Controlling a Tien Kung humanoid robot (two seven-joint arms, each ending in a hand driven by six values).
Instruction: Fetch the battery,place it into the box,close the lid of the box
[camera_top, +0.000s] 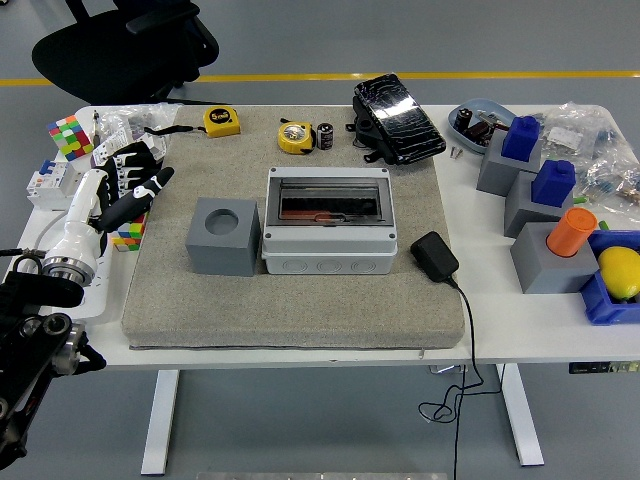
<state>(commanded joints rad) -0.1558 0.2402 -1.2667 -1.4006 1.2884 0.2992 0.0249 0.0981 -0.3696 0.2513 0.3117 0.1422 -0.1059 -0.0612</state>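
White table (300, 352); battery (325, 136) label unreadable

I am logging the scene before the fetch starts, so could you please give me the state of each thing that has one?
Box: on the mat, clear lid looks shut.
Battery: upright at the mat's far edge, untouched.
Left hand: over the table's left side, fingers relaxed, holding nothing.
Grey cube: left of the box, round hole empty.
Orange cylinder: standing in its grey block.
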